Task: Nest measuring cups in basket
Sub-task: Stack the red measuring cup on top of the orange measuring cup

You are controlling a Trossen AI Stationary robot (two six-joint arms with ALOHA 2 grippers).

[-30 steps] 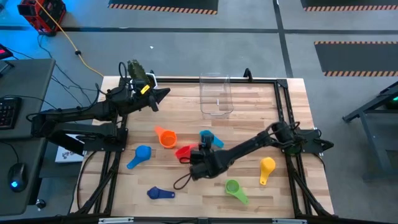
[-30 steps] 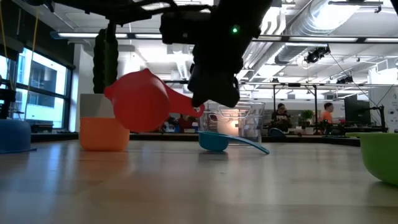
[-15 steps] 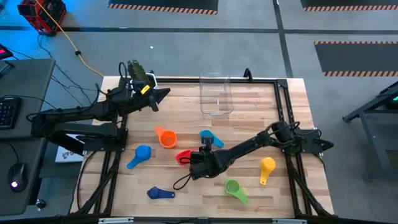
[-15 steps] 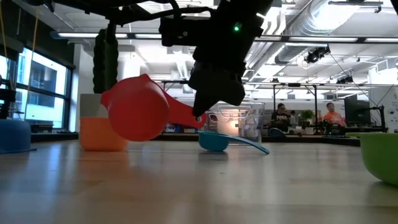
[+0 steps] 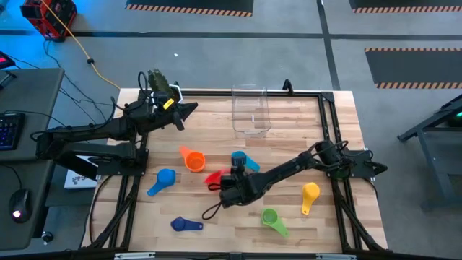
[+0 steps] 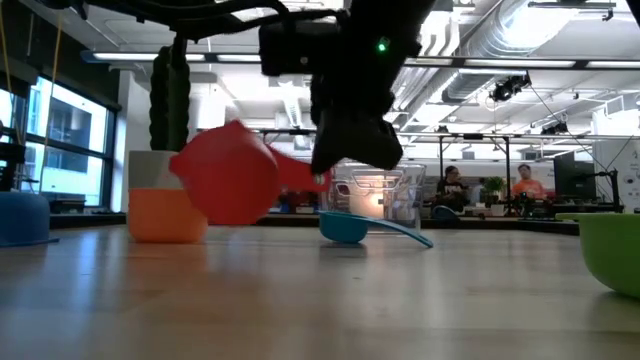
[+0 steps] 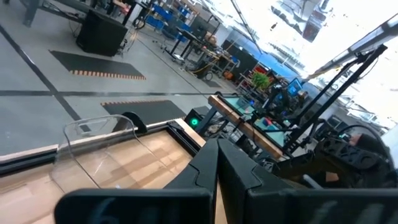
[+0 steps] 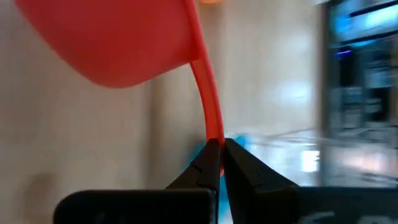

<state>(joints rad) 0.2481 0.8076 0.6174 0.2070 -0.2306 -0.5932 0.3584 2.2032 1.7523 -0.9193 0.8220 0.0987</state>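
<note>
1. High view: right tool near worktop centre, clamped on the red cup by its handle.
2. Low view: red cup tilted, lifted clear of the worktop.
3. Orange cup at 10 o'clock of the red cup, just beside it; light blue cup at 2 o'clock.
4. Basket at the 12 o'clock edge, well apart from the cups.
5. Left tool at the 10 o'clock corner, fingers together, holding nothing.
</note>
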